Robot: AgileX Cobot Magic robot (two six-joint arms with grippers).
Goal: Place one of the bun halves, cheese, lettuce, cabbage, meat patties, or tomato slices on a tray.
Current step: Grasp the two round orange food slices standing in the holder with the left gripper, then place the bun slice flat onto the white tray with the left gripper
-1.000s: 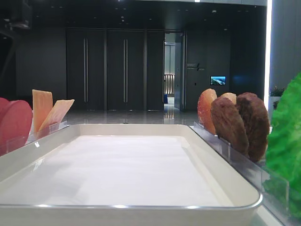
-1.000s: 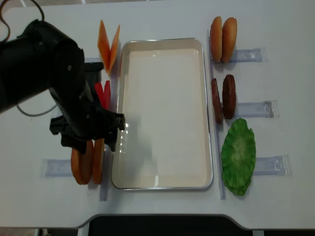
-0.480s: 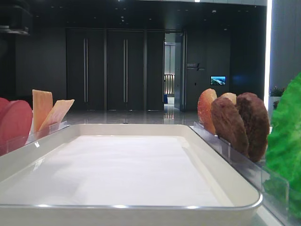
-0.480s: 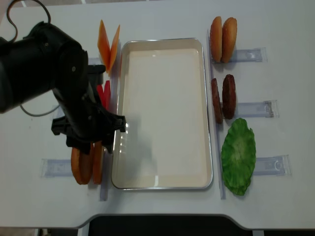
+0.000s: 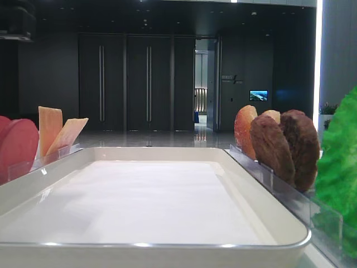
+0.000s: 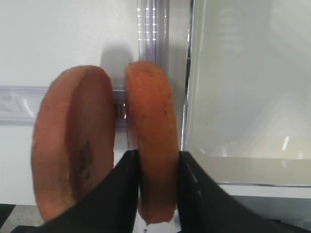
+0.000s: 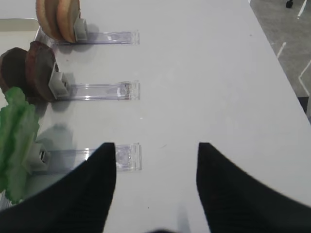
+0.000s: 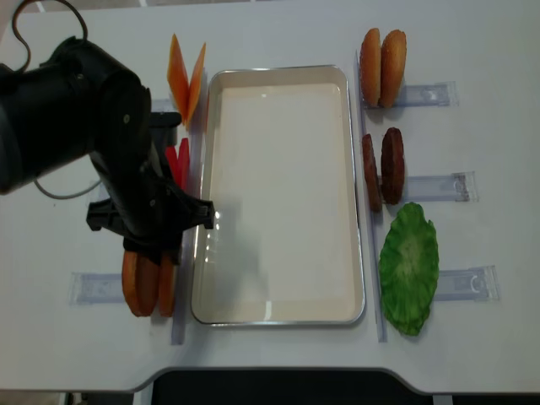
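My left gripper (image 6: 158,189) is shut on the bun half (image 6: 150,145) nearest the tray's rim (image 6: 187,97). That bun half stands on edge in its clear holder, with a second bun half (image 6: 73,141) just left of it. From above, the black left arm (image 8: 101,143) covers the gripper over these bun halves (image 8: 139,283) at the white tray's (image 8: 278,70) front-left corner. The right gripper (image 7: 155,145) hangs open over bare table, right of the lettuce (image 7: 17,141) and meat patties (image 7: 29,70).
Cheese slices (image 8: 186,80) and tomato slices (image 8: 177,160) stand along the tray's left side. Two more bun halves (image 8: 384,67), meat patties (image 8: 384,167) and lettuce (image 8: 409,266) line its right side. Clear holder strips (image 7: 97,90) lie on the table.
The left gripper's jaws have closed from wide open onto the bun half, and the arm has settled slightly lower over it. Nothing else has moved.
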